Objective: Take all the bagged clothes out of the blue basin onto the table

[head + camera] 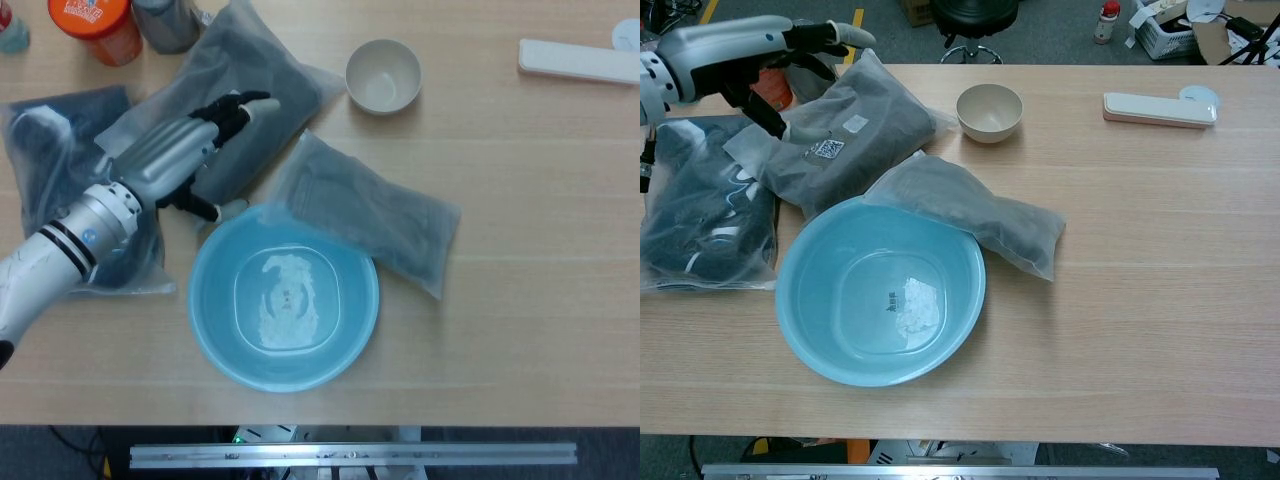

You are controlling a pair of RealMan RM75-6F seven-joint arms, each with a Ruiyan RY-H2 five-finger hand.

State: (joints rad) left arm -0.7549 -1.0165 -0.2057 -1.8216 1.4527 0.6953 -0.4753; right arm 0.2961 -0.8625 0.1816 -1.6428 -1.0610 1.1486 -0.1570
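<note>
Starting nearest the robot, the blue basin [880,295] sits at the front of the table [1140,260] and its bowl looks bare, nothing but a glare patch on the bottom. Just behind its rim lies a grey bagged garment [975,213], one end resting on or against the basin's far edge, the rest out on the wood; whether it truly overlaps the rim is hard to call from either view. Off to the left a dark bagged garment [700,225] lies flat on the table beside the basin. Further back, a third bagged garment with a QR label [845,140] is down on the table, a corner lapping the dark one. The left hand [185,150] hovers over that bag, fingers [235,108] extended and spread apart, pinching nothing that shows; in the chest view it sits above the bag and looks clear of it. The right hand is nowhere in either view. So the step in hand reads as the letting-go of the labelled bag. Next call: pull the grey bag fully clear of the rim, if it needs it. Beyond stand a beige bowl [988,112] and a white case [1158,108].
</note>
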